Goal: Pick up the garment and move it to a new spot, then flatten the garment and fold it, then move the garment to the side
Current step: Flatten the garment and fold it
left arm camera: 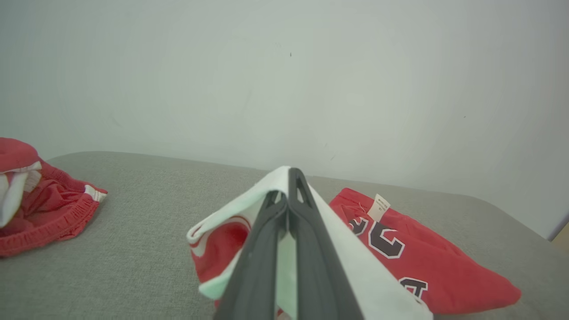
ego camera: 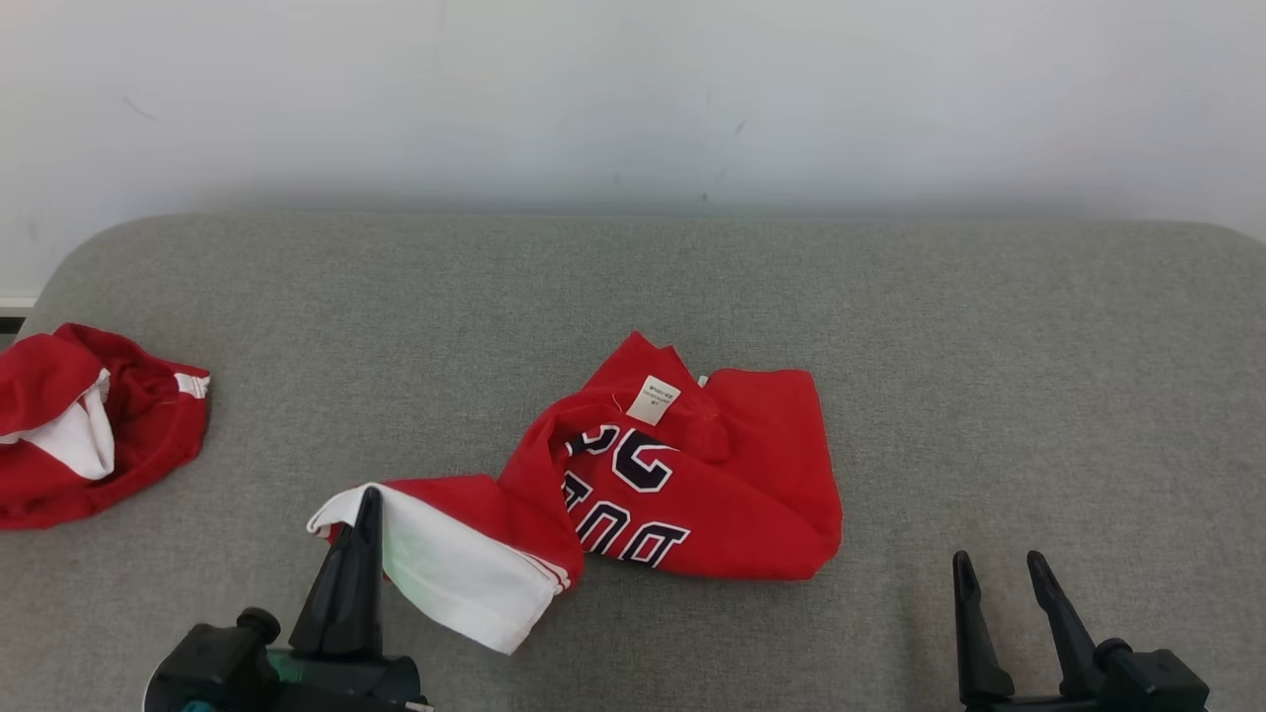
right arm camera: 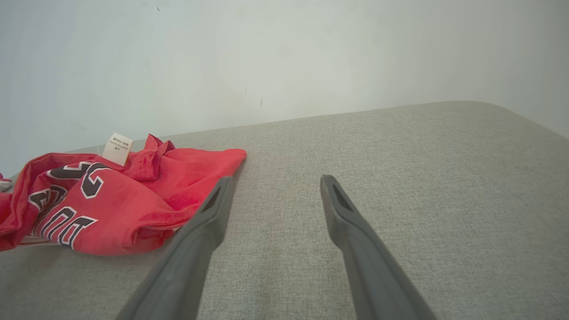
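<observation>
Dark left gripper (left arm camera: 285, 184): closed on the garment's white edge, which is pinched between the two fingers and draped over them like a tent.
Right gripper (ego camera: 999, 562): jaws spread, nothing held. It is kept low over bare cushion, to the right of the garment and apart from it.
White edge (ego camera: 450, 569): only this thin border is caught. A slip is judged likely if it is pulled fast, since the weight of the whole cloth would be hung from one small pinch.
Garment (ego camera: 712, 485): red with dark lettering, crumpled, laid near the middle of the cushion. Its bulk is rested on the surface and one end is drawn out toward the left gripper. The pick-up is judged begun; moving, flattening and folding are not yet done.
Drag: with a single hold, the bulk could be trailed and twisted along the cushion. It would then be set down more bunched and be harder to flatten. A second hold by the right gripper is judged helpful.
Tag (ego camera: 653, 399): turned up on the far side of the garment, which suggests an inside-out or doubled-over layer. A fold could be misjudged from it.
Other garment (ego camera: 89, 445): red and white, heaped at the far left, well apart. If the carried piece is taken too far left, the two could be overlapped or confused.
Cushion (ego camera: 633, 287): grey, woven, with a rounded far edge. Cloth could be snagged or slowed by its texture.
Wall (ego camera: 633, 99): pale, close behind the cushion.
</observation>
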Motion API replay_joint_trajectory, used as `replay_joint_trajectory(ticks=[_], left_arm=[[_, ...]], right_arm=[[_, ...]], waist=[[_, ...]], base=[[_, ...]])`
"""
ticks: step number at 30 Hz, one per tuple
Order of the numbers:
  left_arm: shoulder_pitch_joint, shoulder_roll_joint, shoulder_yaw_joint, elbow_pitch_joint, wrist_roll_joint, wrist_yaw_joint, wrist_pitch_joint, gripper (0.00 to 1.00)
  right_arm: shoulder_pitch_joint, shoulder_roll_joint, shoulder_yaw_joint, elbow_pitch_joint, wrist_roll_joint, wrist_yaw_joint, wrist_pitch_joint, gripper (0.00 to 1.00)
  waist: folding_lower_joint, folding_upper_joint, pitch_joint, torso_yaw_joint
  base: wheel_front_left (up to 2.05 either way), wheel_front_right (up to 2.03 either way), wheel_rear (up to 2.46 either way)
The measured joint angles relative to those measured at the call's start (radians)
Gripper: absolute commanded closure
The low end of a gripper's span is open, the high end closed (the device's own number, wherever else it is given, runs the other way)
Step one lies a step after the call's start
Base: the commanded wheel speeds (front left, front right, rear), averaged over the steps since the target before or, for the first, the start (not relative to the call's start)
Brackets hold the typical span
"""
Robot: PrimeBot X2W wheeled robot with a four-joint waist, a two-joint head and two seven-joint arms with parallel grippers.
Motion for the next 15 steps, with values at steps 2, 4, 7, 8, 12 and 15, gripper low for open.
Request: replay_joint_trajectory(ticks=[2, 4, 7, 8, 12, 15], left_arm=[[0.005, 0.000, 0.001, 0.000, 0.000, 0.000, 0.000, 1.00], [0.003, 0.003, 0.002, 0.001, 0.000, 0.000, 0.000, 1.00], [-0.021, 0.018, -0.009, 0.008, 0.002, 0.000, 0.000, 1.00], [-0.038, 0.028, -0.017, 0.013, 0.003, 0.000, 0.000, 1.00], [-0.132, 0.079, -0.052, 0.046, 0.008, 0.000, 0.000, 1.00], [-0.224, 0.125, -0.078, 0.073, 0.000, 0.000, 0.008, 1.00]], right_arm=[[0.002, 0.000, 0.000, 0.001, 0.000, 0.000, 0.000, 0.00], [0.004, 0.000, 0.002, 0.004, 0.000, 0.000, 0.000, 0.00], [0.000, 0.000, 0.006, 0.005, 0.000, 0.000, 0.000, 0.00], [-0.005, 0.000, 0.008, 0.005, 0.000, 0.000, 0.000, 0.00], [-0.027, 0.000, 0.016, 0.005, 0.000, 0.000, 0.000, 0.00], [-0.049, 0.000, 0.021, 0.005, 0.002, 0.000, 0.000, 0.00]], waist=[[0.0000, 0.0000, -0.001, 0.001], [-0.0001, 0.0000, -0.003, 0.003], [0.0000, 0.0000, -0.001, 0.001], [0.0000, 0.0000, 0.001, -0.001], [0.0000, 0.0000, 0.015, -0.015], [0.0000, 0.0000, 0.029, -0.035]], base=[[0.00, 0.00, 0.00], [0.00, 0.00, 0.00], [0.00, 0.00, 0.00], [0.00, 0.00, 0.00], [0.00, 0.00, 0.00], [0.00, 0.00, 0.00]])
